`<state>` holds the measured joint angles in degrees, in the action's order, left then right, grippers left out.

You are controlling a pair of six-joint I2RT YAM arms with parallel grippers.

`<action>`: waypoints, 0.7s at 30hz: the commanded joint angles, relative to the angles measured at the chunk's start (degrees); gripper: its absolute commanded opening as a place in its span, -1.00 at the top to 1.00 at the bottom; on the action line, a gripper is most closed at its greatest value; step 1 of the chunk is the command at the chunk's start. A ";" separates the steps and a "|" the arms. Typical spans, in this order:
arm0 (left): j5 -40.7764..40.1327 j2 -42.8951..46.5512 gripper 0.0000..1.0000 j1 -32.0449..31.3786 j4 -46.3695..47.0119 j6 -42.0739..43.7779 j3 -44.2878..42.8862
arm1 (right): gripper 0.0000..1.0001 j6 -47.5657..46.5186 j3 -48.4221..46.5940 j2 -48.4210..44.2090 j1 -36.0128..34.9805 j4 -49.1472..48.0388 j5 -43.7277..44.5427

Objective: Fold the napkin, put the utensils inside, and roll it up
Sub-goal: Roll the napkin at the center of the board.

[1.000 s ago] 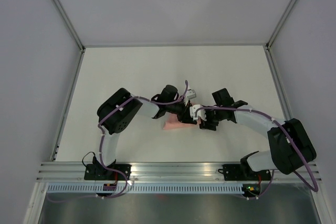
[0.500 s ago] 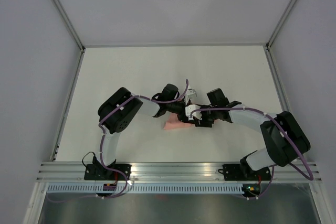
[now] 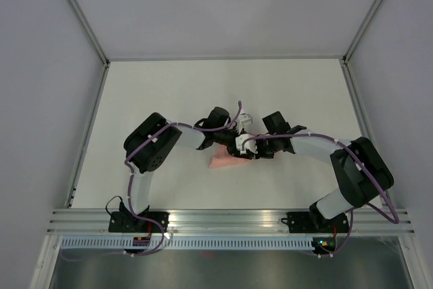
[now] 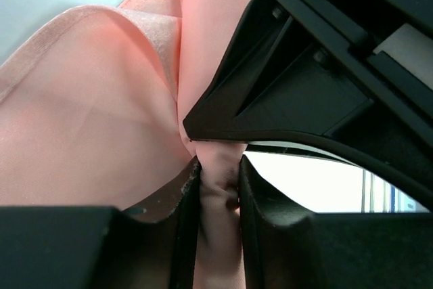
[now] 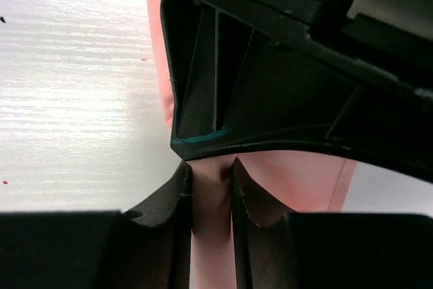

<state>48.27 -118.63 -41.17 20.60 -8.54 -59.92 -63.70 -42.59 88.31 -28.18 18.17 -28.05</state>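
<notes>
Near the middle of the bench (image 3: 169,93), a little toward its near edge, the left gripper (image 4: 218,174) pinches a bunched fold of the napkin (image 4: 101,120) between narrow jaws. Close against it, the right gripper (image 5: 211,170) nips the same cloth, and the utensils show in no view. With both grips so close together on slippery satin, an uneven pull could slide the napkin out of one gripper, or the two could knock together and spoil the fold.
</notes>
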 commanded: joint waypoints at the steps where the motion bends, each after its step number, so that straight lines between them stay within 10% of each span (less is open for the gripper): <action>1: -8.63 1.11 0.34 1.70 -8.91 1.15 2.44 | 0.99 -0.99 0.22 2.74 0.15 5.81 4.15; 11: -13.37 8.40 0.12 4.69 -8.65 1.06 2.88 | 0.99 2.62 -2.93 5.29 0.15 12.05 4.41; 21: -37.00 20.96 0.13 8.74 -2.42 -1.04 8.50 | 0.99 2.88 -10.66 12.84 2.52 23.90 0.55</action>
<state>23.68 -104.12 -33.30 13.96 -8.56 -52.66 -61.32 -52.69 95.90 -26.79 29.95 -29.36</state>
